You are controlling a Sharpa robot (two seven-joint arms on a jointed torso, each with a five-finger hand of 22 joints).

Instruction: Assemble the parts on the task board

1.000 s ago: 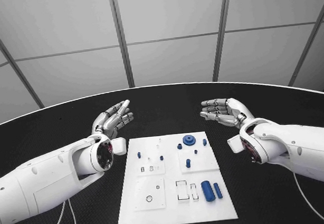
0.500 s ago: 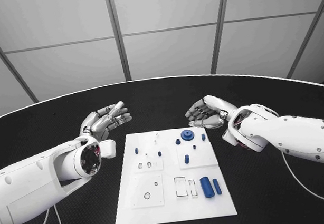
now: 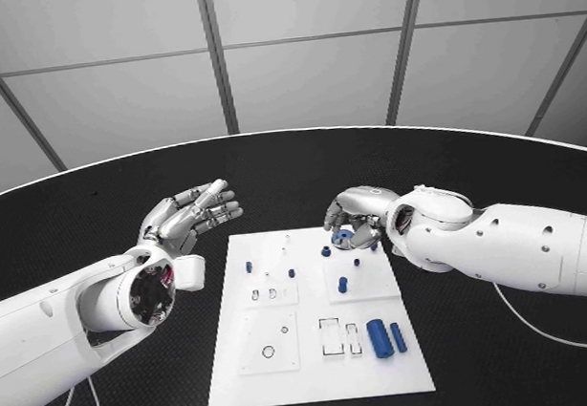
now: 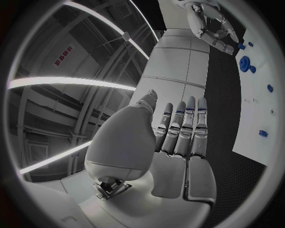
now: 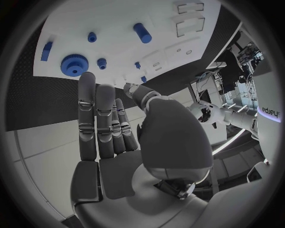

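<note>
The white task board (image 3: 323,373) lies mid-table with blue parts on it. A blue gear (image 3: 342,236) sits near its far edge, with small pegs (image 3: 342,283) closer in and a thick blue cylinder (image 3: 379,338) beside a thinner one (image 3: 398,338) at the near right. My right hand (image 3: 354,212) is closing its fingers around the gear. In the right wrist view its fingers (image 5: 98,118) point toward the gear (image 5: 74,64) and the cylinder (image 5: 142,33). My left hand (image 3: 191,214) is open, off the board's far left corner; in the left wrist view this hand (image 4: 178,137) holds nothing.
Rectangular slots (image 3: 330,338) and a round hole (image 3: 268,351) mark the board's near half. Black tabletop (image 3: 89,230) surrounds the board, with its curved far edge behind both hands. The left wrist view shows my right hand (image 4: 211,23) over the board (image 4: 261,109).
My right hand has moved in from the right and is closing around the gear at the board's far edge. The left hand has stayed open near the far left corner.
</note>
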